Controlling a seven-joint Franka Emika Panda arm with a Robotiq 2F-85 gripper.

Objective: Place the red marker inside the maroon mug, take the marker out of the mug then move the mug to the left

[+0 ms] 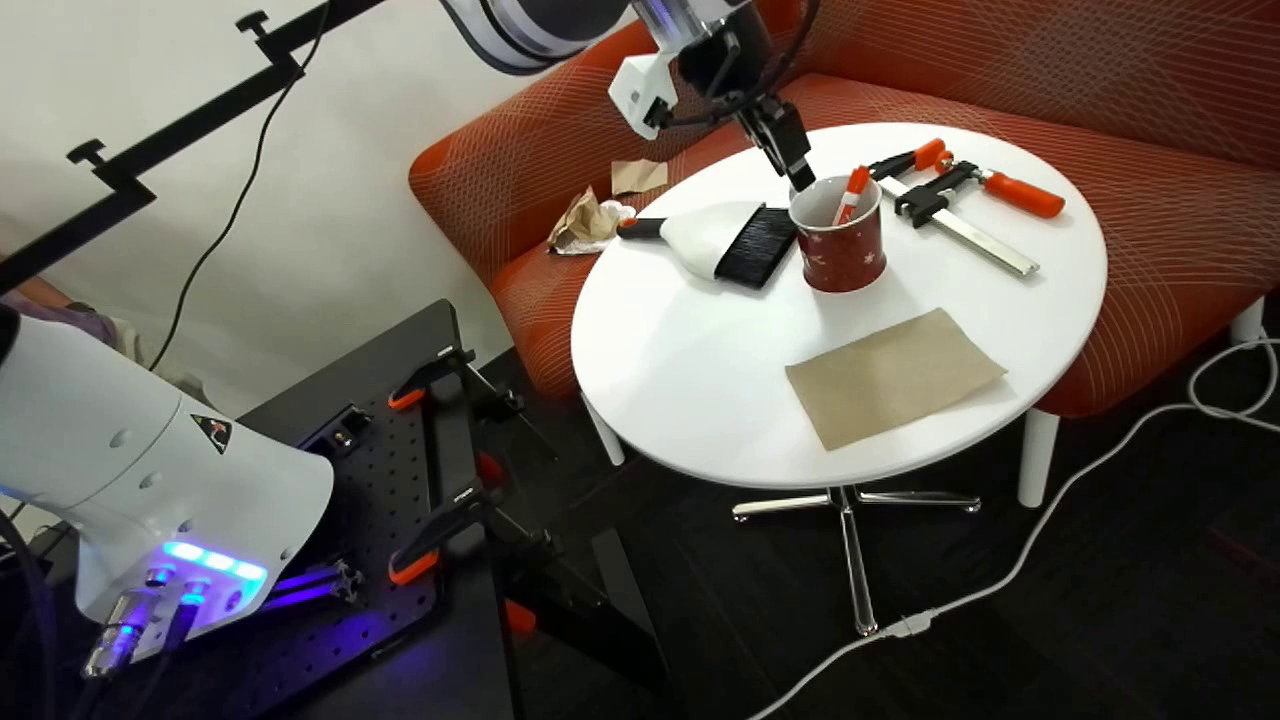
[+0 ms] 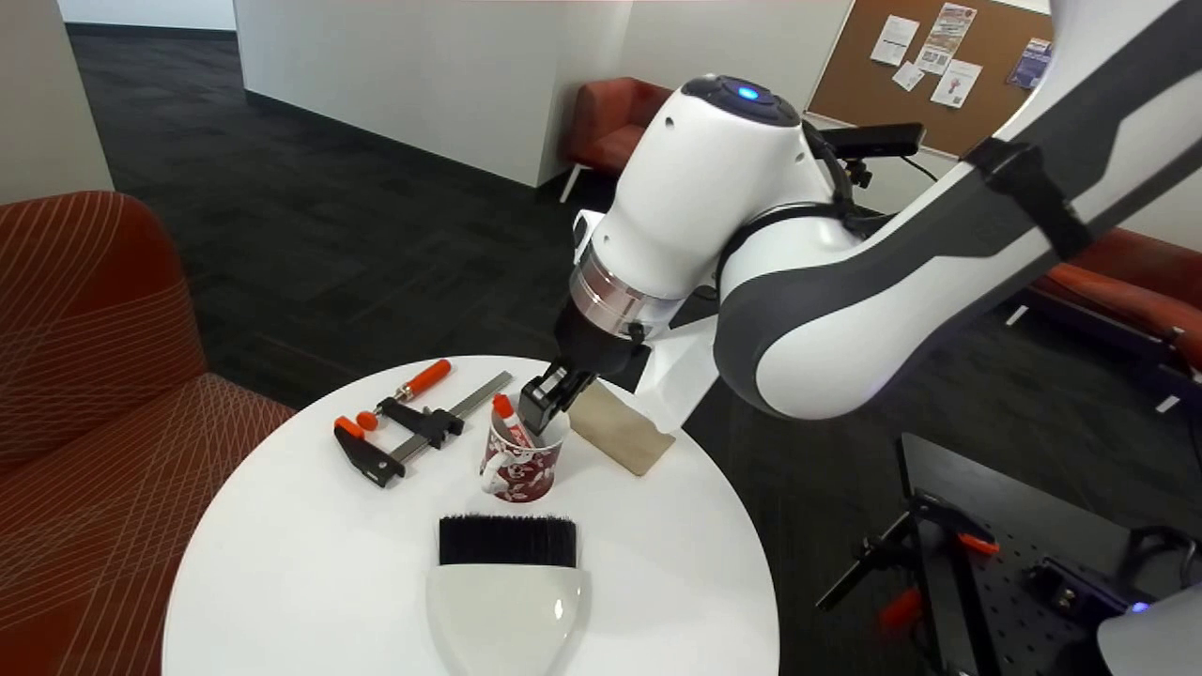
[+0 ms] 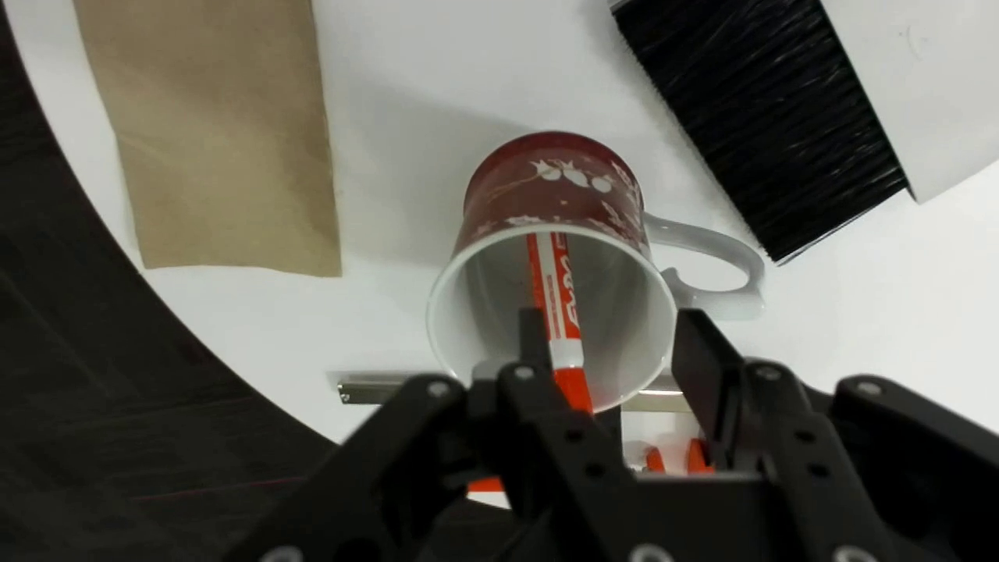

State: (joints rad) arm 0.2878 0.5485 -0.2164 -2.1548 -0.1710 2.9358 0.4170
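The maroon mug [image 1: 843, 260] stands upright on the round white table; it also shows in an exterior view [image 2: 522, 475] and in the wrist view [image 3: 558, 187]. The red marker [image 1: 850, 196] leans inside it with its red cap above the rim; it also shows in an exterior view [image 2: 512, 421] and in the wrist view [image 3: 558, 293]. My gripper [image 3: 613, 336] is open over the mug's mouth. In the wrist view its left finger is beside the marker and its right finger is near the rim on the handle side. The marker's lower end is hidden in an exterior view.
A white dustpan with a black brush [image 1: 755, 245] lies close beside the mug. Orange-and-black clamps [image 1: 935, 200] lie on its other side. A brown paper sheet [image 1: 895, 378] lies on the white table [image 1: 680, 380], near its edge.
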